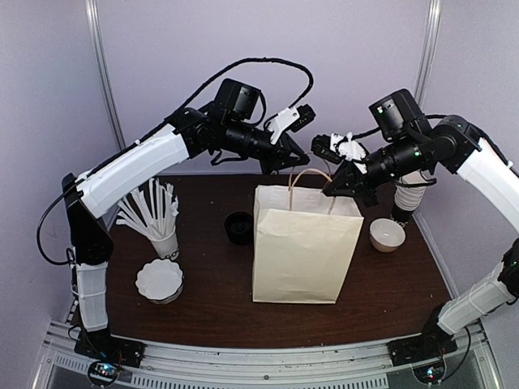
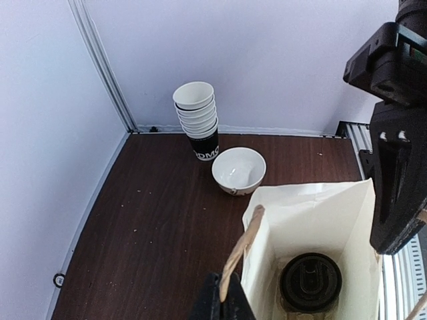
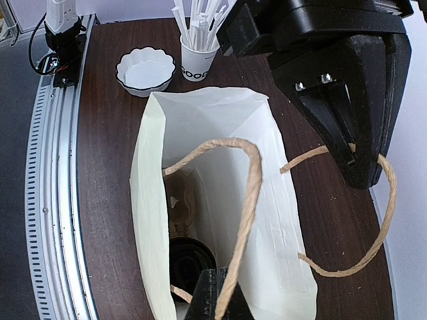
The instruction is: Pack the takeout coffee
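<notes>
If releasing next, open left gripper (image 2: 223,301) and right gripper (image 3: 215,295), each pinched shut on one twine handle (image 3: 247,193), without tugging paper bag (image 1: 304,243); takeout coffee (image 2: 310,283) upright on bag floor.

We see a cream bag (image 1: 296,243) with tan handles (image 3: 251,193), a black-lidded coffee (image 2: 310,282), a white bowl (image 2: 238,170) and a dark brown worktop (image 1: 211,300).

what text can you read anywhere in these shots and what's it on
"DMC": black band on the cup stack, start of the word hidden.
"GOO": white straw cup, the rest curves out of view.
On the lid inside the bag: raised marks, too blurred to read.
On the bag itself: no print seen.
</notes>
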`<act>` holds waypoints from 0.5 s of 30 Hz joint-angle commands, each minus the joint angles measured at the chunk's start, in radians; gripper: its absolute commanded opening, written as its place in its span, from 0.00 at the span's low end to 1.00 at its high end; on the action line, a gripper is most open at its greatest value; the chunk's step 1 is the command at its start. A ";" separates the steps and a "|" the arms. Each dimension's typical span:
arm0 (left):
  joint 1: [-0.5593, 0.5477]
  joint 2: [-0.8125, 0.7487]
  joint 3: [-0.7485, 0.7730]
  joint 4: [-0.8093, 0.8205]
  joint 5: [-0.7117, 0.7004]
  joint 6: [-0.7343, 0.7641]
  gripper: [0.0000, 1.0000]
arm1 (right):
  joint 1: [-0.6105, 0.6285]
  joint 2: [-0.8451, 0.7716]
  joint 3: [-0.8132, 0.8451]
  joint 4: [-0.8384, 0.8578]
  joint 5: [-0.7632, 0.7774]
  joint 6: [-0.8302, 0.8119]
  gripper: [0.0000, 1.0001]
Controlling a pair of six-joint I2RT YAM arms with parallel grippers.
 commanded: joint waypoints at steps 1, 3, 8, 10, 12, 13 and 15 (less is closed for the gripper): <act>0.002 -0.013 0.031 0.086 0.000 -0.005 0.00 | -0.005 0.009 0.054 0.000 0.021 0.000 0.00; 0.002 -0.018 0.032 0.094 0.010 -0.011 0.00 | -0.005 0.009 0.069 -0.009 0.018 0.002 0.00; 0.002 -0.028 0.032 0.104 0.035 -0.027 0.00 | -0.005 0.013 0.101 -0.045 -0.015 0.011 0.00; 0.002 -0.035 0.020 0.107 0.036 -0.023 0.00 | -0.005 0.018 0.095 -0.045 -0.020 0.012 0.00; 0.002 -0.044 0.008 0.106 0.036 -0.022 0.00 | -0.005 0.024 0.085 -0.046 -0.034 0.012 0.00; 0.002 -0.050 0.006 0.101 0.036 -0.020 0.00 | -0.005 0.029 0.080 -0.047 -0.045 0.013 0.00; 0.002 -0.058 0.003 0.094 0.026 -0.013 0.00 | -0.005 0.034 0.070 -0.045 -0.064 0.014 0.00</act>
